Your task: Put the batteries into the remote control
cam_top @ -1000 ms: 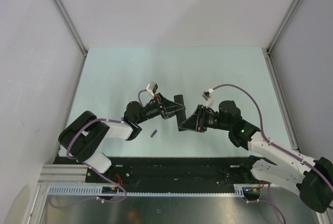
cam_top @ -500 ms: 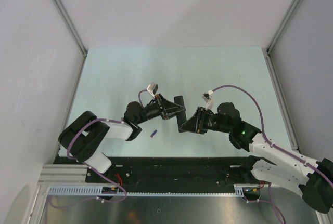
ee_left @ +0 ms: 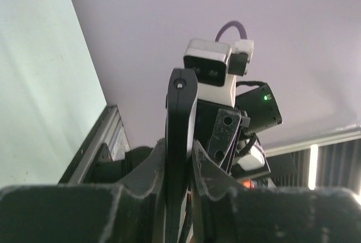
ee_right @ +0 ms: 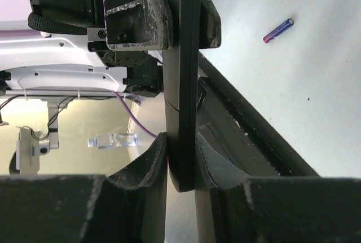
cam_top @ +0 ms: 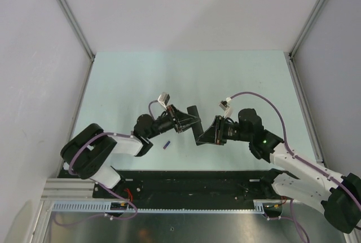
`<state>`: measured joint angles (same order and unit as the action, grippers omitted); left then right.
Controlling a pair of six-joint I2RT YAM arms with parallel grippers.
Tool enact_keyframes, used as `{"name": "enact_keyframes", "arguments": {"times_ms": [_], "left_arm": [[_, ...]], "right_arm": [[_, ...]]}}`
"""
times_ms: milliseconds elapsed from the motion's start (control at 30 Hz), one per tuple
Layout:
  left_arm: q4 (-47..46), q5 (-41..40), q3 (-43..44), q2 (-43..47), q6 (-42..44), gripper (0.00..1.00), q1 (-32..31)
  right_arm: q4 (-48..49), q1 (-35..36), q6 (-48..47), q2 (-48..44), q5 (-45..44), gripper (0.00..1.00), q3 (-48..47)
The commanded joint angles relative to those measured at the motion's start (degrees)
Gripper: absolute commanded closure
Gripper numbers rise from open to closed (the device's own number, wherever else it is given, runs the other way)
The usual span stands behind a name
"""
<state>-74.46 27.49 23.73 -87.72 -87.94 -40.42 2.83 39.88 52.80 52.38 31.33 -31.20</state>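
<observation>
Top cam: both claws are pinching the remote control up btw them, left gripper at its middle, right gripper at the near end. Left wrist: fingers are squeezing its flat faces. Right wrist: same, w/ a small blue-purple battery lying beyond. No other batteries showing. Remote's prob light, stiff and slick, so I'm thinking clamp the flat faces.

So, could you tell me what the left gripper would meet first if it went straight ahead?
Probably the right gripper, just beyond the remote control that the left gripper clamps; depth is hard to judge.
</observation>
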Motion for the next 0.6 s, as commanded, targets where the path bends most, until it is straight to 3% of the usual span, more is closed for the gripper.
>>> {"name": "enact_keyframes", "arguments": {"times_ms": [0, 200, 233, 267, 367, 467, 567], "left_arm": [[-11.1, 5.0, -4.6, 4.4, 1.3, 1.00, -2.9], [-6.2, 4.9, -5.0, 6.4, 4.1, 1.00, -1.3], [-5.5, 5.0, -4.6, 6.8, 4.4, 1.00, -1.2], [-4.8, 5.1, -3.6, 6.9, 5.1, 1.00, -1.1], [0.6, 4.8, -1.5, 7.7, 7.2, 1.00, -0.6], [3.9, 4.1, 0.3, 8.0, 8.6, 1.00, 0.6], [7.7, 3.7, 1.7, 8.6, 10.1, 1.00, 3.2]], "right_arm": [[1.6, -4.5, -2.1, 1.5, -3.4, 1.00, -0.6], [-2.0, -4.6, -4.5, 0.2, -1.3, 0.98, -1.2], [-2.5, -4.7, -4.9, -0.1, -0.8, 0.91, -1.2], [-2.6, -4.7, -4.9, -1.0, 0.1, 0.70, -1.2], [-6.1, -4.7, -4.9, -4.0, -0.1, 0.41, -1.4], [-10.2, -5.1, -5.9, -6.3, -0.7, 0.30, -2.9], [-16.6, -5.7, -8.7, -8.9, -3.1, 0.26, -5.7]]}}
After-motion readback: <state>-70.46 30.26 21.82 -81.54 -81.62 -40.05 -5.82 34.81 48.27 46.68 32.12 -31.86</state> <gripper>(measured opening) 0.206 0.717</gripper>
